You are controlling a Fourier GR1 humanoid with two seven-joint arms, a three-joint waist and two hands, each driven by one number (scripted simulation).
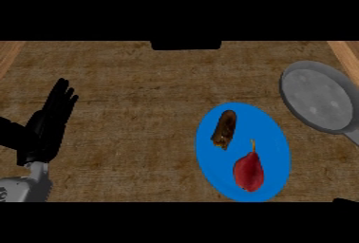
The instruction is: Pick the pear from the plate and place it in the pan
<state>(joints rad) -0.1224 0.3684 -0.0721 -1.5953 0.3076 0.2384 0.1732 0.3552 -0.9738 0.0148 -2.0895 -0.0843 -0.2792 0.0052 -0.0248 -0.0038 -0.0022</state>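
One red pear, lying on the blue plate, at the plate's near end, with the thin stem pointing toward the far end. Not picked up yet. A little farther along the same plate, a brown bit of food, close to the pear but not touching. Just past the plate's far right edge, the grey pan, round, with no pear in it yet, its handle running down the right side. Far off to the plate's left, the left hand, flat open with straight fingers, holding nothing, resting over the brown counter. Down past the plate's near right edge, only a small dark bit, maybe the right hand; cannot tell if open or shut.

So, by the look of it, first step not begun: getting hold of the pear. Best done from the plate's right side, with pear and pan both over there. Come down over the fat part, not the thin stem end. Open wide before touching. Keep clear of the brown food, so as not to knock it. Close round the pear's middle; smooth and round, so likely to roll. Lift straight up off the plate, high enough to pass the pan's rim. Set down gently in the pan's middle.
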